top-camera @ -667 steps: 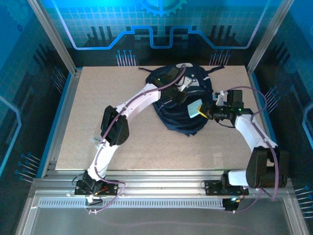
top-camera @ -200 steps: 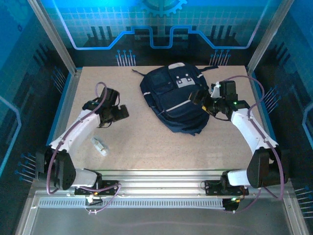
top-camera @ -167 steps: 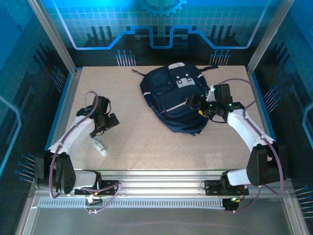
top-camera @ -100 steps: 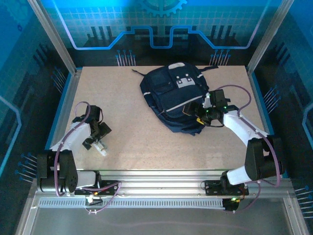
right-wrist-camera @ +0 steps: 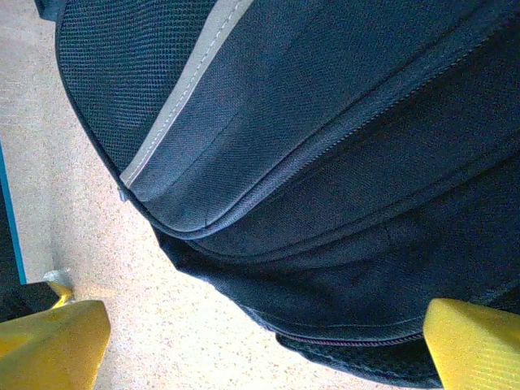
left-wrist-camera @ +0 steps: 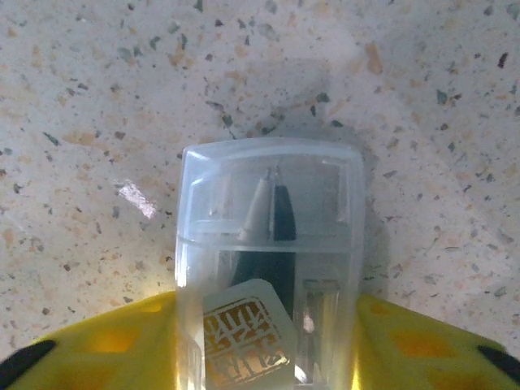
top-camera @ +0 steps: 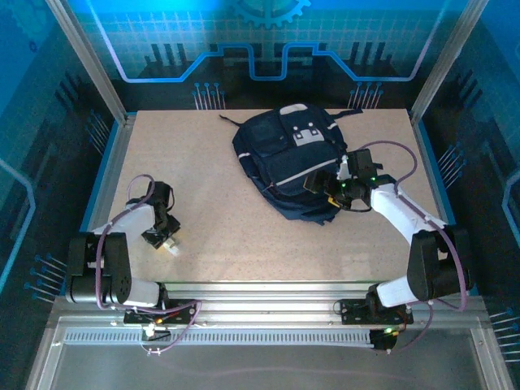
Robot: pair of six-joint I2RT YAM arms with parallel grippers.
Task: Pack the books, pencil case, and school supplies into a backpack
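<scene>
Between the fingers of our left gripper, we clamp a clear plastic case. Just ahead of our right gripper, spread wide, lies the backpack.

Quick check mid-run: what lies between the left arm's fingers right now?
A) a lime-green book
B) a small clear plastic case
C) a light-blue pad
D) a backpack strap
B: the left wrist view shows a small clear plastic case lying on the speckled table, flanked by the yellow left fingers.
</scene>
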